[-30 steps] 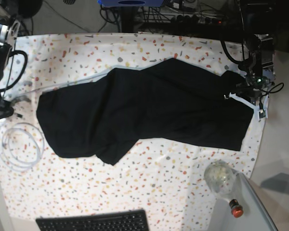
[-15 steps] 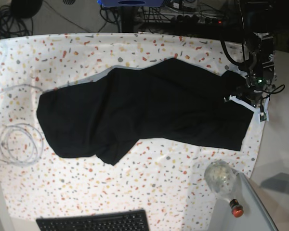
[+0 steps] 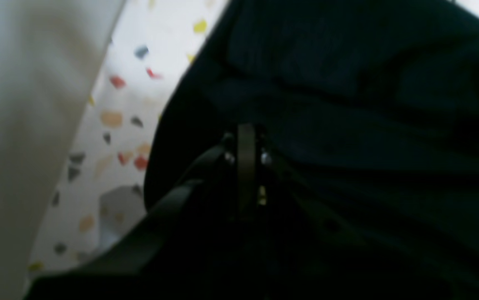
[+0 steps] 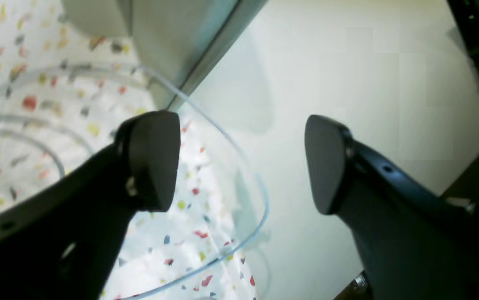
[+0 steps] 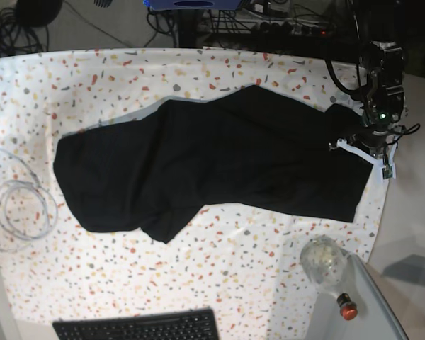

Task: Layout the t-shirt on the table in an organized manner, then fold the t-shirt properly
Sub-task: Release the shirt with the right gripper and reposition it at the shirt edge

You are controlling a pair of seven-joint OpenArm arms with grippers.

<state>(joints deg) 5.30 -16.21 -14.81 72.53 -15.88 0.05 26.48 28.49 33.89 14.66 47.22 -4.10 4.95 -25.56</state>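
The black t-shirt [image 5: 212, 159] lies spread and wrinkled across the speckled table [image 5: 234, 269], its long axis running left to right. My left gripper [image 5: 365, 138] is at the shirt's right end. In the left wrist view the left gripper [image 3: 245, 133] is shut on a bunch of the t-shirt [image 3: 348, 125], beside the table [image 3: 114, 121] edge. My right gripper [image 4: 239, 162] is open and holds nothing. It hangs above the table [image 4: 10, 83] edge and is out of the base view.
A coil of clear tubing [image 5: 21, 212] lies at the table's left edge, with the tubing [image 4: 260, 196] under the right gripper. A black keyboard [image 5: 138, 327] sits at the front edge. A clear round object [image 5: 322, 261] and a red-capped item [image 5: 348, 309] are at the front right.
The right arm left the base view on its left side and its gripper opened. The tubing coil shifted and changed shape. The left gripper stayed shut at the shirt's right end.
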